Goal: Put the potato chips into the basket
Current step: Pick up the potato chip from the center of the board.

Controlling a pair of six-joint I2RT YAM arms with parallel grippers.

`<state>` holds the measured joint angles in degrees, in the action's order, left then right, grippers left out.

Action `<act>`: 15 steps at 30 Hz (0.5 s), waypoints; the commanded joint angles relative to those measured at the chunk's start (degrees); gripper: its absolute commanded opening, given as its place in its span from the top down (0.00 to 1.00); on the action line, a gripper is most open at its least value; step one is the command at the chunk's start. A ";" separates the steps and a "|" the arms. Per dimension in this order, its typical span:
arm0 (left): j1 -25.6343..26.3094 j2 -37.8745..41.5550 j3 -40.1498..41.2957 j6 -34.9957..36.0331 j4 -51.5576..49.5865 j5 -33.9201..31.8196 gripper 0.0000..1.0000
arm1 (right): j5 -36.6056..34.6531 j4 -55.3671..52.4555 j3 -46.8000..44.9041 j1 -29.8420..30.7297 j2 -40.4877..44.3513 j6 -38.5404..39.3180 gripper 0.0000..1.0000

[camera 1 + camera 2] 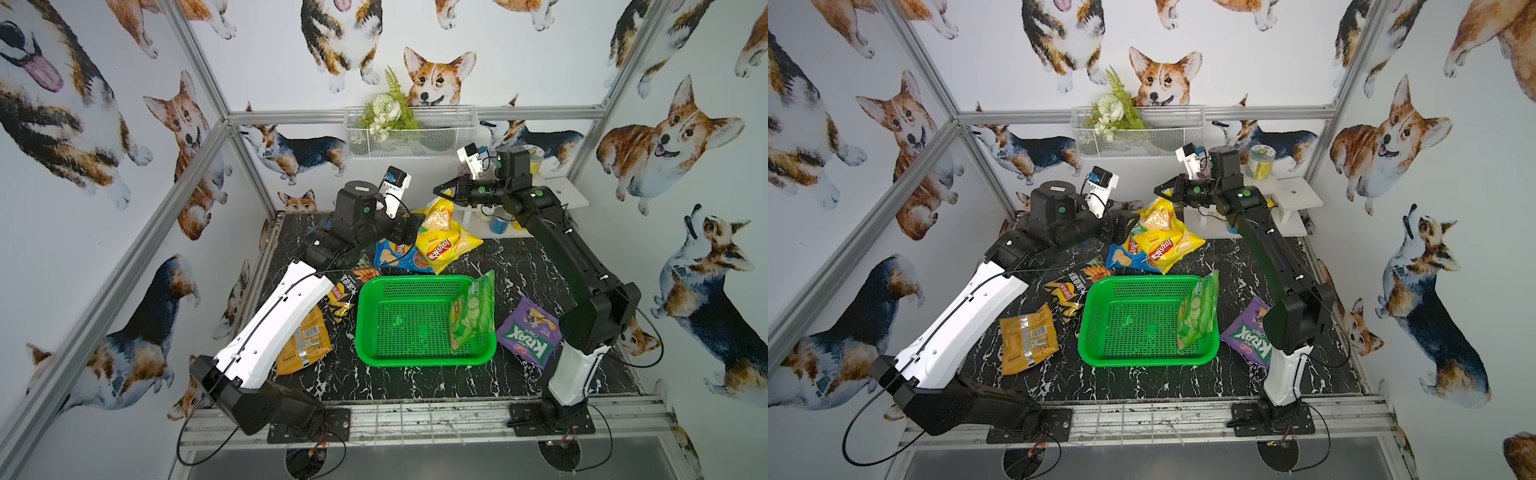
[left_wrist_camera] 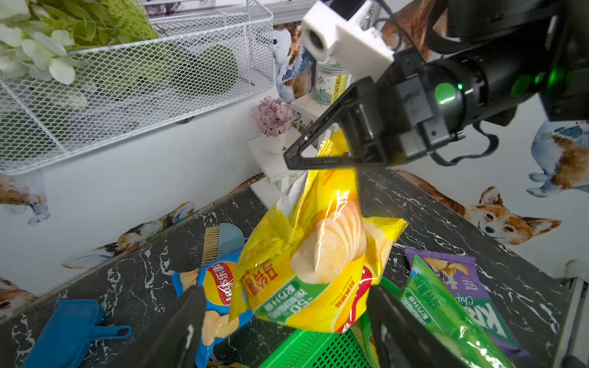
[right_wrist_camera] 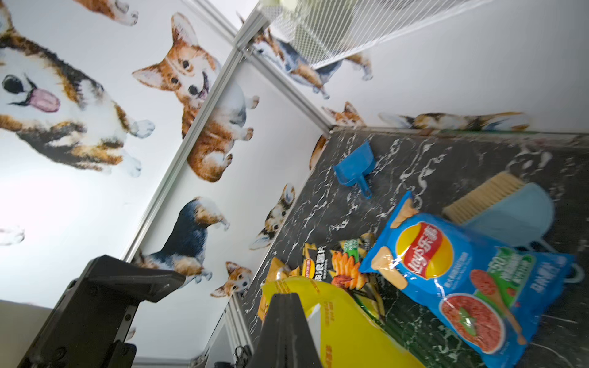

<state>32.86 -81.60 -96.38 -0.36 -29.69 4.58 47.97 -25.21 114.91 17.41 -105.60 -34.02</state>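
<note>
Pinching yellow Lay's bag [image 1: 442, 245] by top edge with right gripper [image 1: 444, 195]; flanking its dangling bottom with left gripper [image 2: 285, 321], spread, empty.

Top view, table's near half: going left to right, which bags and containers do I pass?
orange bag → black-and-yellow bag → green basket → green bag, leaning inside the basket's right end → purple Krax bag, on the table just past the basket.

Corgi-printed white walls [image 1: 685, 232] are enclosing a black marble-patterned tabletop [image 1: 415, 382], silver aluminium bars [image 1: 291, 117] framing them. A white wire-mesh basket [image 1: 436, 141] (pale artificial flowers [image 1: 386, 110] inside) is hanging at the back.
</note>
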 commanded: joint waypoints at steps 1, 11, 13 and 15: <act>0.53 1.21 0.49 4.69 -3.71 -2.08 0.13 | 7.37 3.37 0.58 1.70 -0.77 -1.76 1.00; 3.17 3.25 4.11 5.55 -7.77 -1.42 0.00 | 13.17 3.06 -1.97 5.13 0.08 -2.60 1.00; 3.22 4.19 5.84 5.88 -6.34 -2.41 0.00 | 14.19 3.53 -2.21 5.34 0.69 -3.61 1.00; 3.26 4.73 6.83 6.61 -5.56 -3.63 0.00 | 14.96 4.46 -2.86 5.43 1.55 -4.86 1.00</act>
<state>36.03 -77.62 -90.45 4.78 -37.04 2.90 59.83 -24.16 112.42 22.57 -105.27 -36.97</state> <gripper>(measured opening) 0.999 0.062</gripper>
